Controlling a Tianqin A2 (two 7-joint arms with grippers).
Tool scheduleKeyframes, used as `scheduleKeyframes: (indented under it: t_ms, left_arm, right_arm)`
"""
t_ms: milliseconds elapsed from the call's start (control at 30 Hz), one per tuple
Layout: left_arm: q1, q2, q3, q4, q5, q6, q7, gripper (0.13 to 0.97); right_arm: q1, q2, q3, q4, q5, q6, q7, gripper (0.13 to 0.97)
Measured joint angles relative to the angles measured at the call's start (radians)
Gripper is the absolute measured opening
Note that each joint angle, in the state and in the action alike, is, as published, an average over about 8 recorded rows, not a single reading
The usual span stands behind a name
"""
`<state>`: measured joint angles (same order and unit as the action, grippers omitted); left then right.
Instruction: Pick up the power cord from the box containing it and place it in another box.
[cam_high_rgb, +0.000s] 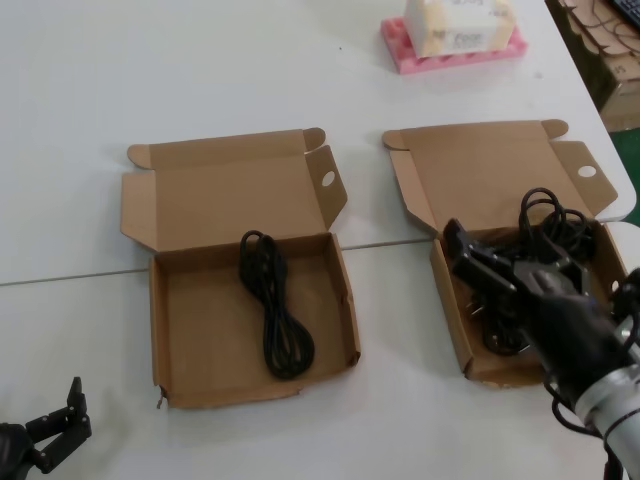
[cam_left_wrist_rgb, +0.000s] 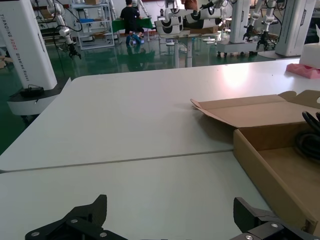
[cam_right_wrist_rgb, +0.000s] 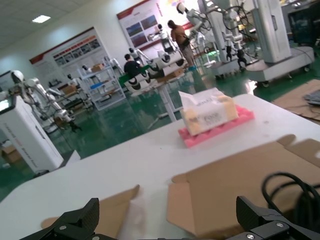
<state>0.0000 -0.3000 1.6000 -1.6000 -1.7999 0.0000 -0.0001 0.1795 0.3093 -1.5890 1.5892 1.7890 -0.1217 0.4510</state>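
Looking down, I see the slim black power cord (cam_high_rgb: 272, 305), wound in a long thin hank. It lies in the shallow brown cardboard box on my left (cam_high_rgb: 200, 330), the one with the wavy front edge. The hank runs from the back of that box toward the front, leaning a little to the right as it comes near me.

My right pincer (cam_high_rgb: 480, 262) hangs wide open over the other brown cardboard box on my right (cam_high_rgb: 480, 170) and holds nothing. From there the hank is off to the left, well apart, with bare white worktop (cam_high_rgb: 395, 300) between the two boxes.

My left pincer (cam_high_rgb: 66, 416) sits low by the near left corner, wide open and empty too. I cannot say which pincer is nearer to the hank.

Black cable loops (cam_high_rgb: 545, 208) lie under my right pincer. My arm covers most of them, so I cannot tell if they are one cord or more. It hides that box's front edge too. I think the hank may be where it belongs, but I am not sure.
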Motion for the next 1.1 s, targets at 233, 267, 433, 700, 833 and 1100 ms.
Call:
scheduleKeyframes:
  t_ms: [233, 267, 433, 700, 833, 1100]
  left_arm:
    - [0.0, 0.0, 0.0, 0.0, 0.0, 0.0, 0.0, 0.895]
    - [0.0, 0.0, 0.0, 0.0, 0.0, 0.0, 0.0, 0.908]
    - [0.0, 0.0, 0.0, 0.0, 0.0, 0.0, 0.0, 0.938]
    - [0.0, 0.0, 0.0, 0.0, 0.0, 0.0, 0.0, 0.965]
    - [0.0, 0.0, 0.0, 0.0, 0.0, 0.0, 0.0, 0.965]
    - [0.0, 0.0, 0.0, 0.0, 0.0, 0.0, 0.0, 0.966]
  right_arm:
    - [-0.051, -0.003, -0.003, 0.003, 0.003, 0.034, 0.0, 0.966]
    - [-0.058, -0.003, -0.004, 0.003, 0.004, 0.039, 0.0, 0.966]
    - [-0.094, -0.005, -0.006, 0.006, 0.006, 0.064, 0.0, 0.966]
    - [-0.148, -0.008, -0.009, 0.009, 0.009, 0.1, 0.0, 0.966]
    - [-0.16, -0.008, -0.01, 0.01, 0.01, 0.108, 0.0, 0.966]
    - [-0.161, -0.008, -0.01, 0.01, 0.01, 0.109, 0.0, 0.966]
